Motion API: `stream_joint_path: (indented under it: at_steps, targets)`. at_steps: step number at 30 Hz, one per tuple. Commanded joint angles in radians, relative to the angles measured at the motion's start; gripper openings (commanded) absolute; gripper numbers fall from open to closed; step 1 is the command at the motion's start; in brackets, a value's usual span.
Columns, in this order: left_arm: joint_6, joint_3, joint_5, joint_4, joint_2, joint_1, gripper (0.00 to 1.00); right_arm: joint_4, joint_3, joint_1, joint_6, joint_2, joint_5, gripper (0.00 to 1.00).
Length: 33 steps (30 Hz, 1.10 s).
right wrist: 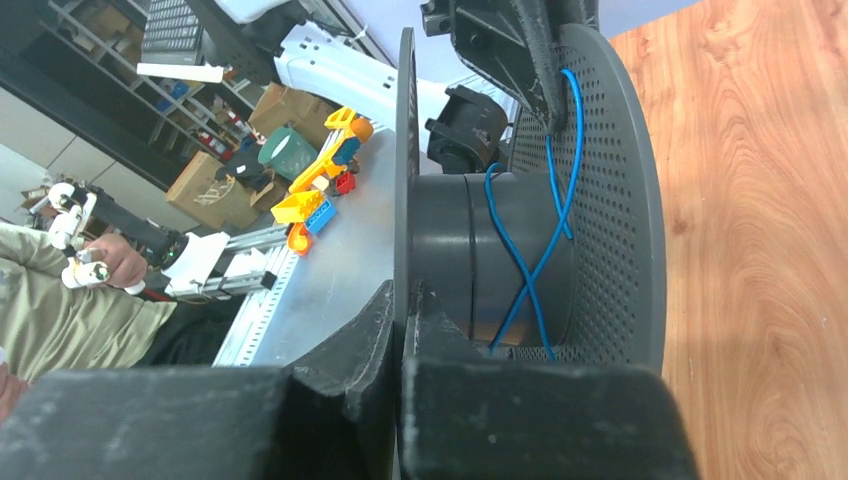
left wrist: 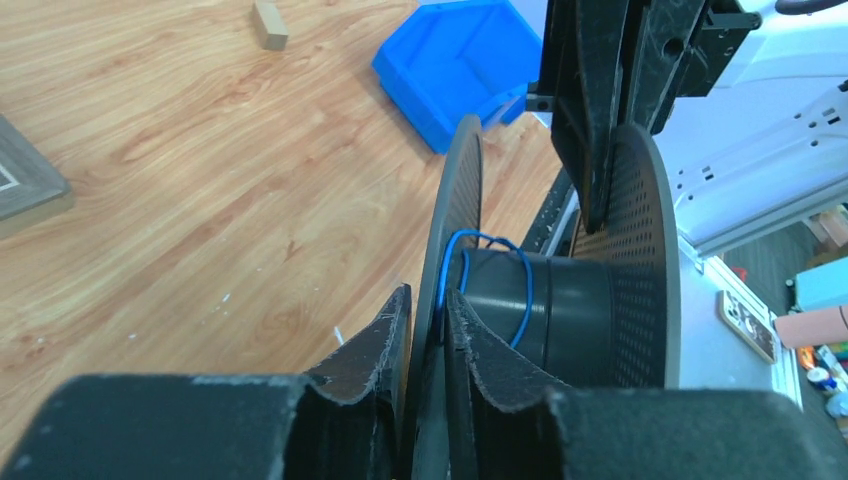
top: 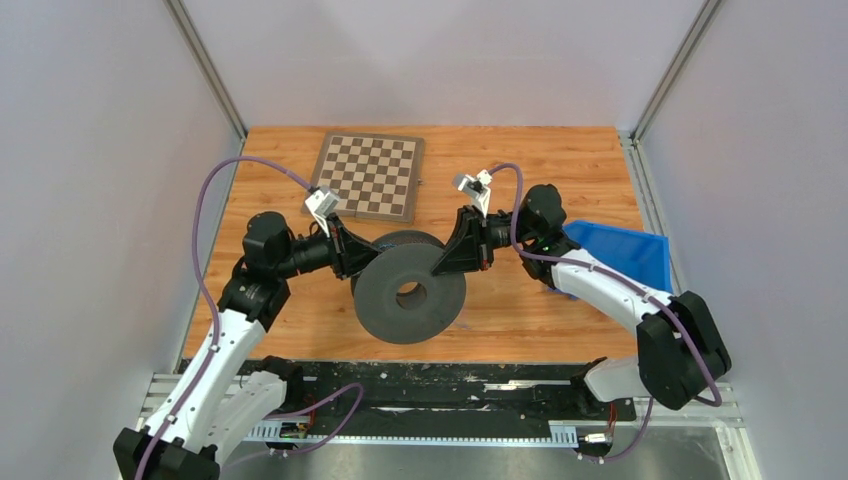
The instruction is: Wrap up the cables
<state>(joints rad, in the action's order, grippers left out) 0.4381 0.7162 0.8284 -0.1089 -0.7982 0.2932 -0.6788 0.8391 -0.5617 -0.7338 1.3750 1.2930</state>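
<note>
left gripper point(left wrist: 432, 335) is closed down on the rim of one flange of the dark spool point(top: 410, 295), and right gripper point(right wrist: 405, 310) pinches the opposite flange, so the spool is held on edge between them. thin blue cable point(right wrist: 530, 255) lies in a few loose, crossing turns on the hub point(right wrist: 450, 260). best to turn the spool slowly, under tension, laying new turns side by side.

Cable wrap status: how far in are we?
Early. Done: a few loose turns of blue cable cross the hub of the spool. In hand: the left hand and right hand each clamp a flange, holding the spool on edge. Left: the hub is mostly bare and the turns are slack, so winding likely continues. How much cable remains unwound isn't visible.
</note>
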Motion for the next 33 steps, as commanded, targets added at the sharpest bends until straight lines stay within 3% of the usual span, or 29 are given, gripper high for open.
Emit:
stream_joint_path:
  at_steps: [1, 15, 17, 23, 27, 30, 33]
  targets:
    - [-0.025, -0.011, 0.002, -0.012, 0.042, -0.005, 0.26, -0.089, 0.057, 0.043, -0.065, 0.016, -0.060, 0.00]
    - [-0.025, -0.051, 0.023, 0.022, 0.039, -0.005, 0.30, -0.113, 0.044, 0.079, -0.097, 0.017, -0.072, 0.00]
    - [-0.011, -0.063, 0.036, 0.045, 0.039, -0.005, 0.26, -0.114, 0.045, 0.079, -0.102, 0.018, -0.070, 0.00]
    - [0.096, -0.117, 0.076, 0.200, 0.040, -0.005, 0.00, -0.114, 0.019, 0.079, -0.118, 0.032, -0.095, 0.01]
    - [0.182, -0.130, 0.065, 0.255, 0.032, -0.006, 0.00, -0.108, 0.000, 0.085, -0.135, 0.039, -0.133, 0.12]
    - [0.223, -0.108, -0.028, 0.200, 0.029, -0.006, 0.00, -0.017, -0.018, 0.110, -0.089, 0.005, -0.204, 0.38]
    - [0.281, -0.059, -0.089, 0.150, 0.025, -0.007, 0.00, 0.168, -0.036, 0.145, 0.082, -0.072, -0.309, 0.63]
